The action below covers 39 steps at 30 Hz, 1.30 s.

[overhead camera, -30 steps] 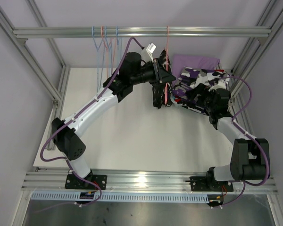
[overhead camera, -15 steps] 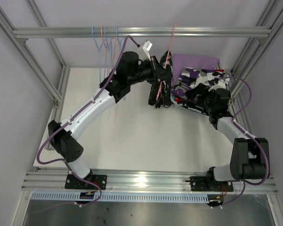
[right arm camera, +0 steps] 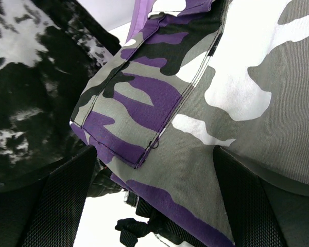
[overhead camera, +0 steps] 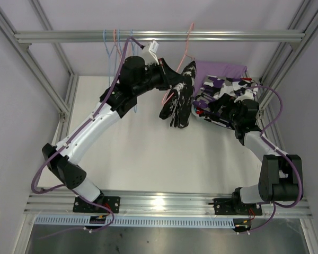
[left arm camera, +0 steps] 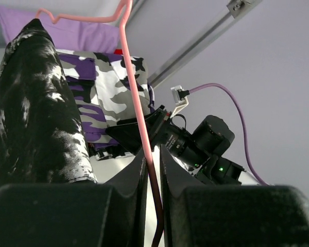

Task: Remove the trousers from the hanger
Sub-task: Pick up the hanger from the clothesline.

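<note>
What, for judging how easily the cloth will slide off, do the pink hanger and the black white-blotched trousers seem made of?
Pink hanger: a thin, smooth, evenly coloured rod, probably plastic or plastic-coated wire; the look leaves that open. Black white-blotched trousers: soft, matte woven cloth, perhaps cotton-like, since it drapes over the hanger in rounded folds with no shine.

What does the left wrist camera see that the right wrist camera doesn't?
Only the left wrist view shows the pink hanger, pinched in the left gripper, and the right arm beyond it. Only the right wrist view shows the right gripper wide open, and a stitched pocket seam on the print trousers, very close up. Both show the print trousers and the black trousers with white blotches beside them.
</note>
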### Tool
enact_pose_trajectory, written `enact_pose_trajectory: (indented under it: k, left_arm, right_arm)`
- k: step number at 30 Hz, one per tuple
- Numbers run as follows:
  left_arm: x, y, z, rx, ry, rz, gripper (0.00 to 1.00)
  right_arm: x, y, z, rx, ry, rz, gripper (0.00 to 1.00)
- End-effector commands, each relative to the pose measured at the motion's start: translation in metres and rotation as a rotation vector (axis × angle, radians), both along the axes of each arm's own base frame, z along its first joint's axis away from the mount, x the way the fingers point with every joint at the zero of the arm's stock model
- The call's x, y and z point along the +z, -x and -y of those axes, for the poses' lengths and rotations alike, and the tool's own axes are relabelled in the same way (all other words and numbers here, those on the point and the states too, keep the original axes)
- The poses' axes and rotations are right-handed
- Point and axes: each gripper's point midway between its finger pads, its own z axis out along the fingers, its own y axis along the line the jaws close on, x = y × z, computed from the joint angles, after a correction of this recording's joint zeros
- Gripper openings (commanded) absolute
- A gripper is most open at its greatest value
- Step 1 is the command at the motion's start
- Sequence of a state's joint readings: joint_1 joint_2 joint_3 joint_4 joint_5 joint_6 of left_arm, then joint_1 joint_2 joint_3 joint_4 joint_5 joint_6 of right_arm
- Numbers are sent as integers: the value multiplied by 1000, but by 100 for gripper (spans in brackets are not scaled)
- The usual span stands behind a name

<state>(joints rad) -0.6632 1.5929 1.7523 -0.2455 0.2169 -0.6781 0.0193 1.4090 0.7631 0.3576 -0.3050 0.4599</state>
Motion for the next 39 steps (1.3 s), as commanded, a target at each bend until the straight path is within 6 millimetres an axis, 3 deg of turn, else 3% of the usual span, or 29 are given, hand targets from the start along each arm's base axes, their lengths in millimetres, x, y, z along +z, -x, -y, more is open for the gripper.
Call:
enact_pose_trajectory:
  k: [1, 7, 10, 14, 16, 17, 18, 20, 21, 23, 24, 26, 27, 29, 30, 32, 33, 35, 36, 39]
  left_arm:
    - [120, 27, -41, 74, 177, 345, 0]
    - [131, 37, -64, 140, 172, 394, 0]
    - [136, 42, -73, 160, 151, 426, 0]
    - [134, 47, -84, 192, 128, 425, 0]
    - [115, 43, -87, 217, 102, 401, 0]
    - [123, 51, -95, 227, 115, 419, 0]
    - [107, 49, -95, 231, 88, 399, 0]
    - [98, 50, -102, 268, 60, 395, 0]
    - [82, 51, -106, 276, 27, 380, 0]
    - [72, 55, -111, 305, 11, 376, 0]
    - [49, 55, -113, 307, -31, 361, 0]
    - [36, 56, -115, 326, -61, 343, 0]
    - [8, 54, -114, 321, -116, 302, 1]
    - [-5, 58, -117, 331, -137, 295, 0]
    - [-28, 57, -116, 327, -182, 271, 0]
    - [-34, 62, -121, 336, -190, 266, 0]
    - [-53, 62, -123, 341, -219, 241, 0]
    - [-49, 68, -129, 350, -192, 264, 0]
    - [-59, 68, -130, 352, -206, 256, 0]
    - [-61, 73, -134, 354, -198, 254, 0]
  right_arm:
    - [-70, 30, -5, 25, -3, -261, 99]
    - [-66, 31, -8, 36, 4, -249, 100]
    - [-55, 29, -9, 48, 36, -213, 99]
    - [-39, 32, -17, 76, 72, -167, 99]
    - [-27, 33, -23, 101, 104, -134, 99]
    - [-25, 36, -31, 118, 121, -137, 99]
    - [-20, 37, -35, 135, 130, -123, 99]
    - [-6, 40, -41, 145, 151, -95, 99]
    - [-1, 44, -50, 168, 159, -83, 99]
    - [14, 49, -59, 188, 187, -45, 100]
    - [18, 54, -69, 199, 205, -33, 99]
    - [31, 60, -79, 226, 224, 5, 99]
    - [33, 63, -84, 234, 231, 14, 99]
    - [34, 75, -103, 294, 260, 20, 99]
    - [37, 78, -108, 295, 274, 31, 99]
    - [35, 82, -115, 276, 322, 33, 99]
    - [35, 83, -115, 265, 333, 32, 99]
    - [35, 84, -113, 210, 370, 38, 99]
    - [40, 87, -110, 187, 379, 54, 99]
    - [48, 103, -130, 255, 379, 98, 100]
